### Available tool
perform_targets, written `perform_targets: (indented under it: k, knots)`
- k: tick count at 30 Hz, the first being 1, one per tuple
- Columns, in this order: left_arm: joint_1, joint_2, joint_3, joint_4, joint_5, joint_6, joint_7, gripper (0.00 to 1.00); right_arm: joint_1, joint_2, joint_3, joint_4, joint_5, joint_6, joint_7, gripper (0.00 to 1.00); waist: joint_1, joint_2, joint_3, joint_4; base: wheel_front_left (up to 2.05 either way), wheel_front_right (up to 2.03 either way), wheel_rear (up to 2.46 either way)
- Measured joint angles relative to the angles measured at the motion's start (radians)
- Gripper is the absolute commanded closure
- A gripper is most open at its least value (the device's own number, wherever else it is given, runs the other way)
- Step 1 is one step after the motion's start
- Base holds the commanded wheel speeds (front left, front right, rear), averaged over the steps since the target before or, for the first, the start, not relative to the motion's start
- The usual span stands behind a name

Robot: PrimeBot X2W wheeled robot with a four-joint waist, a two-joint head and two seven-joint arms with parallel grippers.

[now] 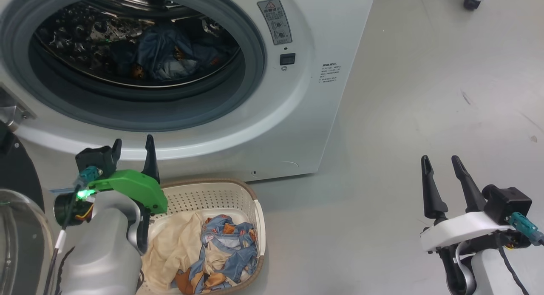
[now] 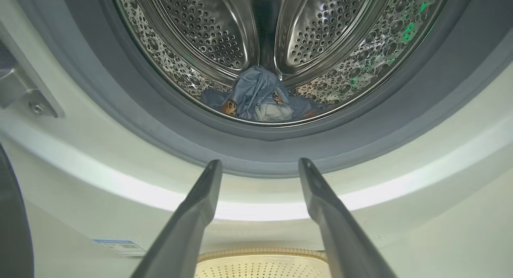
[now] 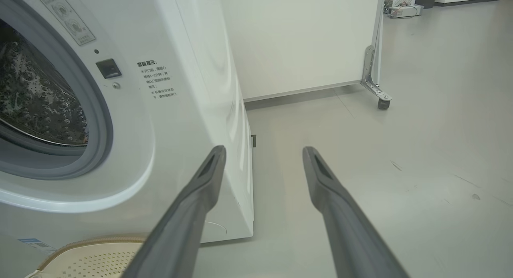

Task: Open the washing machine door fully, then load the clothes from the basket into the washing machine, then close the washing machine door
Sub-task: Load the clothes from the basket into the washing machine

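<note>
two risks for you here: the left gripper (image 1: pixel 132 141), spread and empty above the basket (image 1: pixel 256 214), could pinch its perforated wall instead of the clothes (image 1: pixel 227 244), or trail cloth across the gasket (image 1: pixel 255 65) (a door-jammer later). the right gripper (image 1: pixel 440 160) hangs spread and empty over the floor (image 1: pixel 425 95). the basket, just before the washing machine (image 1: pixel 306 116), holds cream and blue printed pieces; one blue garment (image 1: pixel 170 57) lies in the drum.
</note>
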Motion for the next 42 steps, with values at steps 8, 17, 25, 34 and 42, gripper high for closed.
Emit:
perform_targets:
  k: [8,17,25,34,42]
  knots:
    - [0.112,0.0,-0.009,-0.081,-0.021,-0.002,0.0,0.0,0.057,-0.005,-0.016,0.001,0.0,0.0,0.0,0.0,0.0,0.0,-0.065,0.02,0.0,0.0,0.0]
    - [0.234,0.001,-0.052,-0.18,-0.069,-0.004,0.0,0.0,0.09,-0.012,-0.026,-0.003,0.0,0.0,0.0,0.0,0.0,0.0,-0.131,0.037,0.0,0.0,0.0]
    - [0.358,0.002,-0.057,-0.289,-0.102,0.033,0.0,0.0,0.15,-0.027,-0.044,-0.007,0.0,0.0,0.0,0.0,0.0,0.0,-0.187,0.06,0.0,0.0,0.0]
    - [0.453,0.004,-0.031,-0.41,-0.1,0.072,0.0,0.0,0.16,-0.029,-0.036,-0.021,-0.009,0.0,0.0,0.0,0.0,0.0,-0.212,0.08,0.0,0.0,0.0]
    - [0.528,0.005,-0.023,-0.481,-0.096,0.081,0.0,0.0,0.163,-0.035,-0.029,-0.025,-0.009,0.0,0.0,0.0,0.0,0.0,-0.224,0.087,0.0,0.0,0.0]
